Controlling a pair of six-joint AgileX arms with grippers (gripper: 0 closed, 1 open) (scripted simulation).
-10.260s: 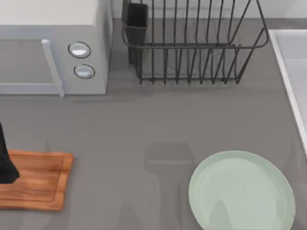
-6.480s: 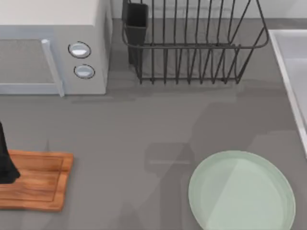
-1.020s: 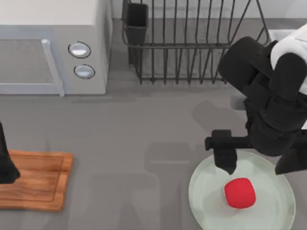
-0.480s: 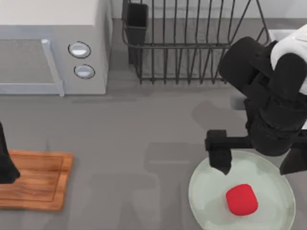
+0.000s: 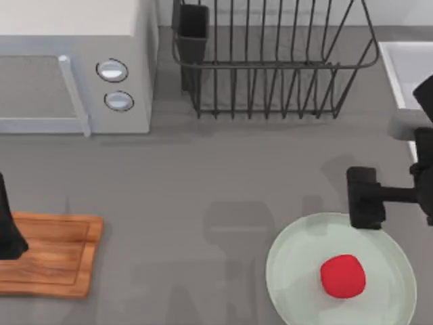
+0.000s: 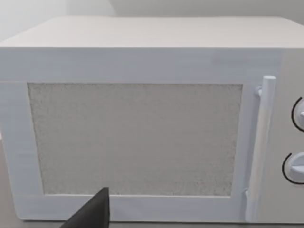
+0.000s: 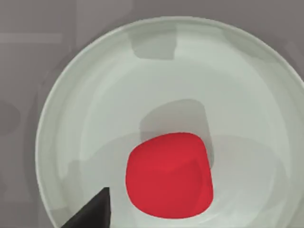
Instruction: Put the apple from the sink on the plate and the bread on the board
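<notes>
The apple [image 5: 343, 275] lies on the plate [image 5: 291, 271], a little right of the plate's middle and free of any grip. From the right wrist camera the apple [image 7: 169, 175] sits on the pale green surface with its shadow thrown across the plate [image 7: 95, 95] beside it, and the raised rim runs round it on all sides that are in sight.

The plate rests on the grey counter [image 5: 223, 176] at the near right. Just beyond its far rim hangs the right gripper [image 5: 399, 203], up off the plate and apart from the apple. One dark finger [image 5: 365, 198] points down over the far edge of the rim, and the rest of the gripper runs off the right side. A dark fingertip [image 7: 90, 211] shows at the edge of the wrist view. I cannot tell how wide the fingers stand.

The sink [image 5: 406, 68] lies at the far right, its white rim just behind the right arm. A black wire dish rack [image 5: 270, 61] stands at the far middle of the counter, and a white microwave [image 5: 74, 68] at the far left.

The board [image 5: 54, 254] lies at the near left. The left gripper [image 5: 8, 227] stands parked over its left end, facing the microwave door [image 6: 137, 142], and I cannot tell its fingers' state.
</notes>
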